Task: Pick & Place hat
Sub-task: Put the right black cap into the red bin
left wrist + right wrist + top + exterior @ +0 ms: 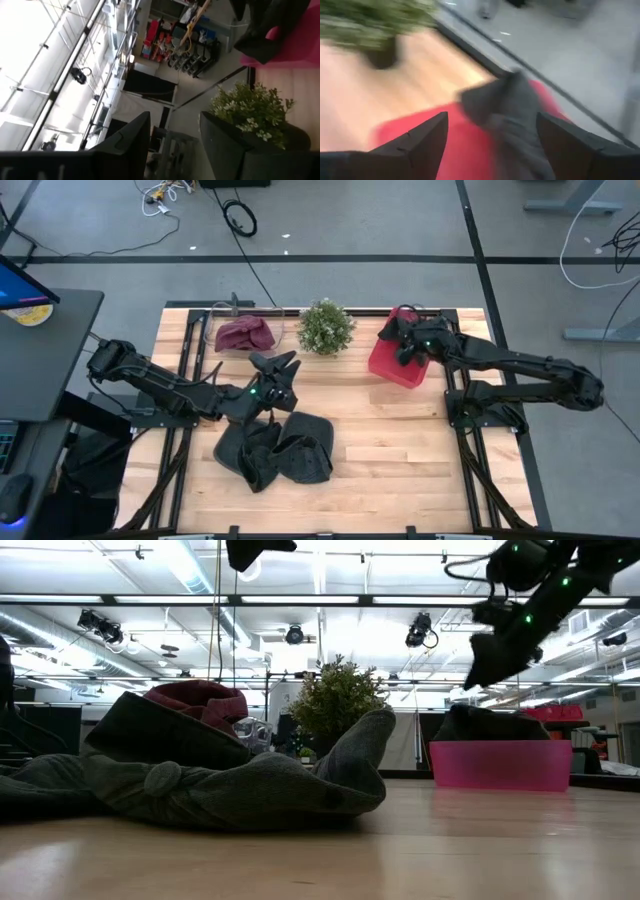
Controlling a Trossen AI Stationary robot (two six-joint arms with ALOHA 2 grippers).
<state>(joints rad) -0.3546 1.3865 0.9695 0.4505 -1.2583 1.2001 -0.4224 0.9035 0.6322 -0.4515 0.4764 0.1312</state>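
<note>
Several dark grey hats lie in a heap near the table's middle, showing large in the low view. One dark hat lies inside the pink bin at the far right, and its top rises above the bin's rim. My right gripper hangs open just above that hat, clear of it. My left gripper is open and raised above the table beyond the heap, its fingers pointing toward the far edge.
A small potted plant stands at the far edge's middle, between the two grippers. A maroon hat sits in a clear container left of it. Bare wood lies to the right of the heap and along the near edge.
</note>
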